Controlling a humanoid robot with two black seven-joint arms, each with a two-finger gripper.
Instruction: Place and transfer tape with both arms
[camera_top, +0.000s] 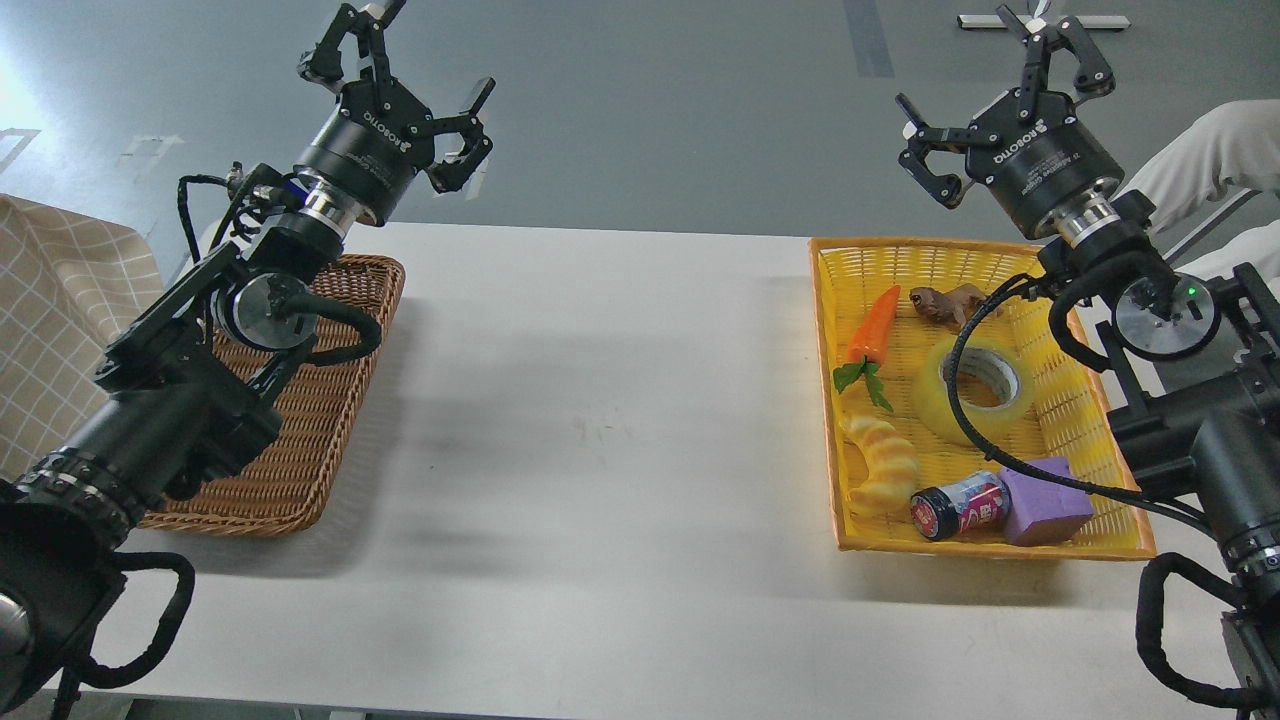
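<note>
The tape (938, 400), a translucent yellow roll with a pale core, lies flat in the yellow basket (826, 330) on the right side of the table, partly crossed by a black cable. My right gripper (1000, 95) hovers open above and beyond the basket's far edge, holding nothing. Over on the left, my left gripper (405, 85) is raised above the far end of the brown wicker basket (300, 450), fingers spread open and empty. Both arms are well apart from the tape.
The yellow basket also holds an orange carrot toy (873, 325), a brown figure (940, 302), a yellow ridged croissant toy (880, 462), a small dark jar (960, 505) and a purple block (1045, 500). A checked cloth (60, 300) lies at far left. White table (600, 420) between baskets.
</note>
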